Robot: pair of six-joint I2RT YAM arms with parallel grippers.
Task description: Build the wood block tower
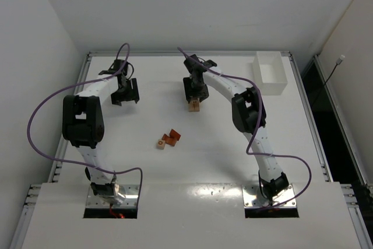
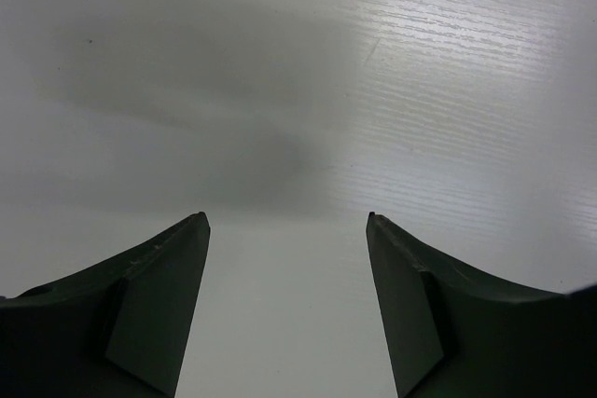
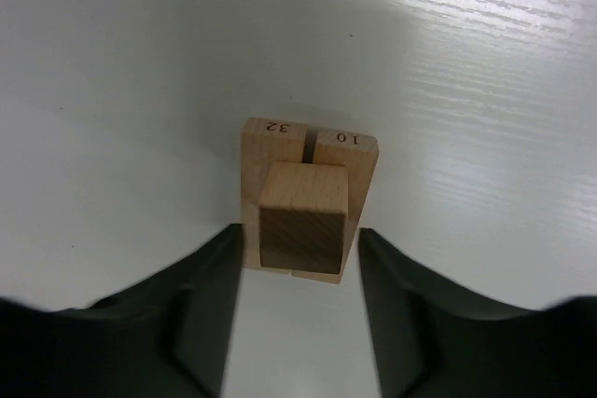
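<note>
The table [image 1: 175, 190] is white, with a fine wood-like grain that shows in the wrist views. Plain white walls stand close around it on the left, the far side and the right. A white tray [image 1: 271, 73] sits at the far right corner of the table. A purple cable [image 1: 41, 115] runs in a loop along each arm.

The left gripper [image 2: 285, 217] is at the far left part of the table. Its jaws are wide apart and there is nothing between them. Only bare table and a soft shadow are seen under it.

The right gripper [image 3: 300, 233] is at the far middle part, directly at the wood block tower [image 3: 303, 202]. The tower stands on the table: two pale blocks side by side, marked 32 and 10, and one smaller pale cube sitting on them. The jaws are narrowed around the tower, one dark finger [image 3: 201, 314] at each side. The finger on the left of the wrist view seems to touch the block. On the other side there is a small gap, so the gripper is not pressing the tower.

Near the middle of the table, well apart from the tower, lie three loose blocks close together: one pale block [image 1: 161, 143] and two reddish-orange blocks [image 1: 172, 137] just beside it.
</note>
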